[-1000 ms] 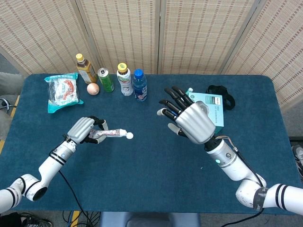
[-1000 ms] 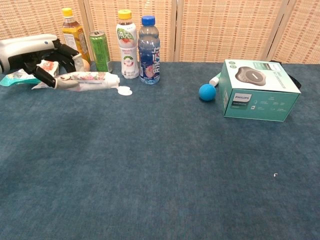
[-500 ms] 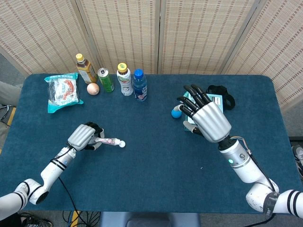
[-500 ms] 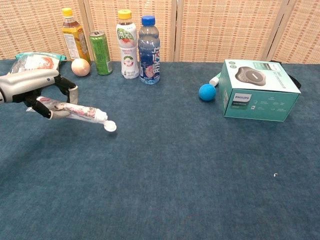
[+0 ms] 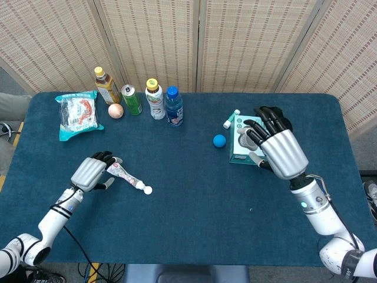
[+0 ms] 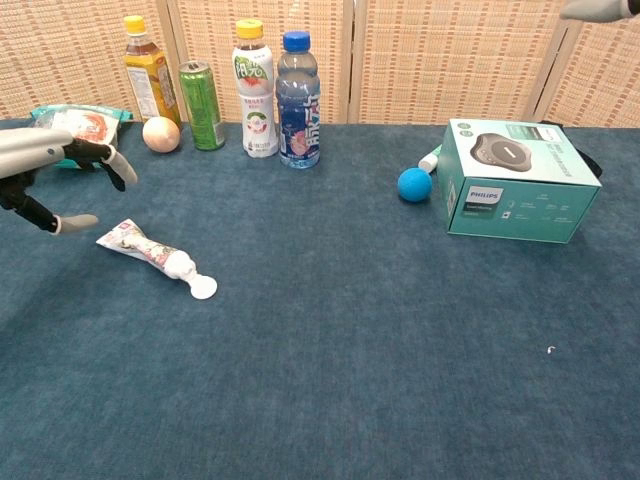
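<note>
A toothpaste tube [image 5: 126,177] [image 6: 155,256] with a white cap lies flat on the blue table, cap toward the front. My left hand [image 5: 89,173] [image 6: 45,170] hovers just left of the tube's tail with fingers spread, holding nothing. My right hand [image 5: 277,147] hangs open above the right side of the table, over the teal box [image 5: 242,141] [image 6: 512,180]; only a sliver of it [image 6: 600,8] shows at the top of the chest view.
At the back stand a yellow-capped tea bottle [image 5: 106,86], a green can [image 5: 131,99], a white drink bottle [image 5: 155,99] and a blue water bottle [image 5: 173,107]. A peach ball [image 5: 115,111], a snack bag [image 5: 78,114] and a blue ball [image 5: 219,140] lie nearby.
My left hand carried the tube toward the front, set it on the table and let go. My right hand drew back to the right, uncovering the blue ball and box.
</note>
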Tool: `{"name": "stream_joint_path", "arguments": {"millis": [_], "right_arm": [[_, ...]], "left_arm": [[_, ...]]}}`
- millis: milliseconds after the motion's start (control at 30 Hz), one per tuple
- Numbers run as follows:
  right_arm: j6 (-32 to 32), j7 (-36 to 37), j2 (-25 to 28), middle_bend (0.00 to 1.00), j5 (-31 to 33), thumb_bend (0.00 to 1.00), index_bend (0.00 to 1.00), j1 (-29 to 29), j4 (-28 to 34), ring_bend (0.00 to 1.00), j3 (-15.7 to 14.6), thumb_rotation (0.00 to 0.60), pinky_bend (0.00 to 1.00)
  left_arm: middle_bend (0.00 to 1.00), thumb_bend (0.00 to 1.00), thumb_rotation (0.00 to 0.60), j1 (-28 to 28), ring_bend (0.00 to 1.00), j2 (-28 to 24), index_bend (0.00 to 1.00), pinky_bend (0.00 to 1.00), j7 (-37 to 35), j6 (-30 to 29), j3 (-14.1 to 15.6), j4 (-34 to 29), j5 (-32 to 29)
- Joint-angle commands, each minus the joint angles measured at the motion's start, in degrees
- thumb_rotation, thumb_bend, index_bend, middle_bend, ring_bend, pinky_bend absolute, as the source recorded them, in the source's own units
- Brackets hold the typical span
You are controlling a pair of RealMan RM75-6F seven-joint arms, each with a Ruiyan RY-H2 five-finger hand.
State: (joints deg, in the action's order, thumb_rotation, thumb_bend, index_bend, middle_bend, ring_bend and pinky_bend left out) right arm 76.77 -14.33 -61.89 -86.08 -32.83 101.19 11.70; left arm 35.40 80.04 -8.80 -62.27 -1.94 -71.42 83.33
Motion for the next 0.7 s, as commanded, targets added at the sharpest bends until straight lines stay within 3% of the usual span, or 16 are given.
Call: {"name": "stream_joint_path", "arguments": {"millis": [33, 433, 533, 700], "right_arm": [[0.8, -1.1, 1.6, 0.26, 2.3, 0.17, 0.31, 2.4, 0.6, 0.04, -0.9, 0.600, 0.11], [6.3, -0.4, 1.6, 0.25, 7.5, 0.17, 0.30, 12.5, -4.1, 0.04, -4.8, 0.600, 0.11], [8.7, 0.1, 0.3, 0.25, 8.7, 0.17, 0.29, 15.5, -5.7, 0.04, -5.5, 0.600, 0.11], [11.5, 1.2, -1.1, 0.25, 9.9, 0.17, 0.29, 19.4, -6.6, 0.04, -6.4, 0.600, 0.11]], "left_arm": [[0.29, 0.33, 0.600, -3.2, 0.15, -2.9, 0.27, 0.16, 3.1, -4.0, -1.0, -3.8, -2.2], [0.29, 0.33, 0.600, -15.6, 0.16, -7.5, 0.32, 0.16, 6.3, -19.4, -1.5, -9.6, -5.4], [0.32, 0.33, 0.600, -18.8, 0.17, -7.3, 0.39, 0.16, 7.7, -23.7, -1.0, -9.7, -4.9], [0.33, 0.33, 0.600, -22.2, 0.17, -8.0, 0.42, 0.16, 9.6, -26.3, -0.2, -11.7, -5.0]]}}
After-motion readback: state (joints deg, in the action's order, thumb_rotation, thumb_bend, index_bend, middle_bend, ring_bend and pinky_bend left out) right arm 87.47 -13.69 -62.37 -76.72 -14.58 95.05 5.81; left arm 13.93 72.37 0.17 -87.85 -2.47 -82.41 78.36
